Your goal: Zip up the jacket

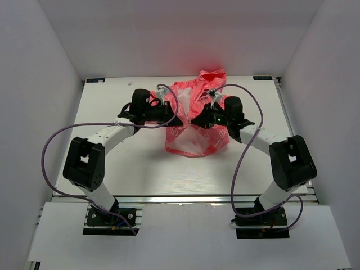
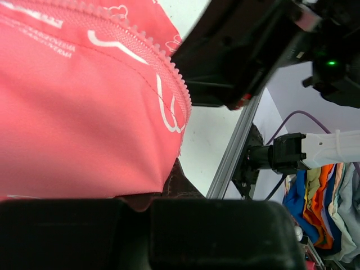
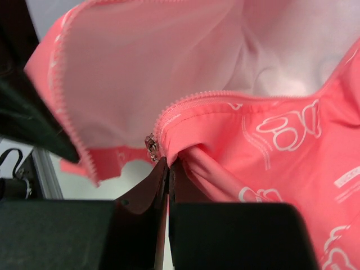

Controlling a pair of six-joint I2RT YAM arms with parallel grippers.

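The coral-pink jacket [image 1: 197,98] with white print lies bunched in the middle of the table, its front open and its white lining showing. My left gripper [image 1: 175,120] is shut on the jacket's left front edge; in the left wrist view [image 2: 169,188] the fabric [image 2: 84,112] and a row of zipper teeth [image 2: 163,62] run up from the jaws. My right gripper [image 1: 198,120] is shut on the other front edge [image 3: 253,140], pinching the hem [image 3: 170,164] just below the metal zipper slider [image 3: 151,145]. The two grippers face each other, close together.
The white table [image 1: 140,169] is boxed in by white walls on three sides. An aluminium rail [image 1: 180,198] runs along its near edge. Purple cables [image 1: 56,140] loop beside both arms. A pile of colourful cloth [image 2: 320,202] lies off the table.
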